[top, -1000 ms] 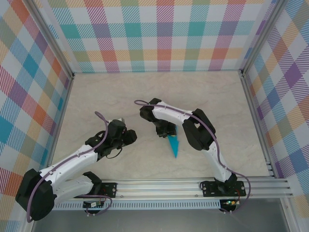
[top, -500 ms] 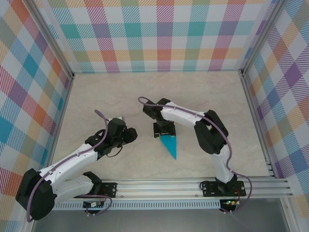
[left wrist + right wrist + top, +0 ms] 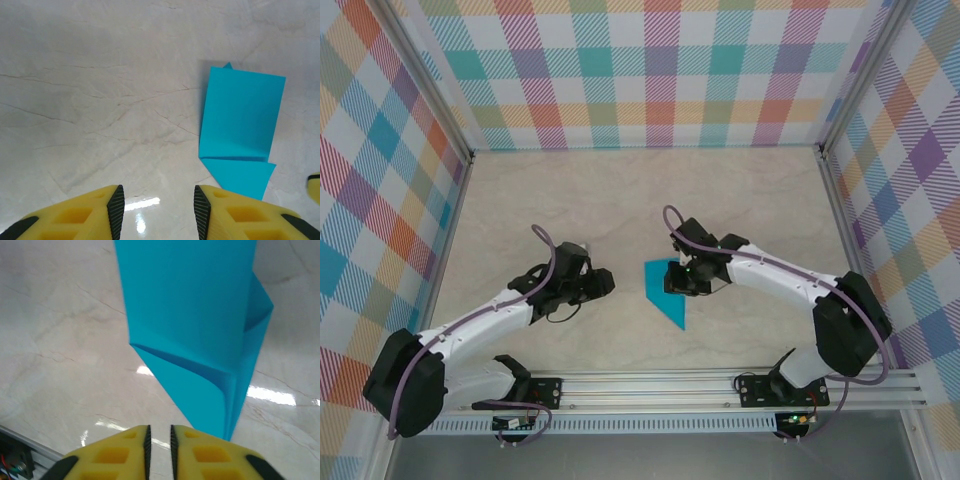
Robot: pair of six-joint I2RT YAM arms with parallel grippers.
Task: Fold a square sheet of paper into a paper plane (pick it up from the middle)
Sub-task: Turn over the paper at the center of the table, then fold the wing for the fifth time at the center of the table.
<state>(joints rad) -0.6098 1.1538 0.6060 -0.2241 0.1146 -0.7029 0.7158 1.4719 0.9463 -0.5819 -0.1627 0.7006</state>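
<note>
Right gripper [image 3: 159,440] has its fingers pinched almost together with nothing between them, just beside the half-folded blue paper [image 3: 195,315], which lies on the table [image 3: 570,190] between the two arms. Left gripper [image 3: 156,200] sits part open and empty near the paper's other side. For a clean crease, the right fingers should probably press along the fold while the left steadies the sheet so it cannot slide.

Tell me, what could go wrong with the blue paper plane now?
The right hand is nearly shut with the paper plane ahead of it, not in its grip, so it might just push the plane. The left hand is open and apart from it, so the plane could slide on the shiny table.
</note>
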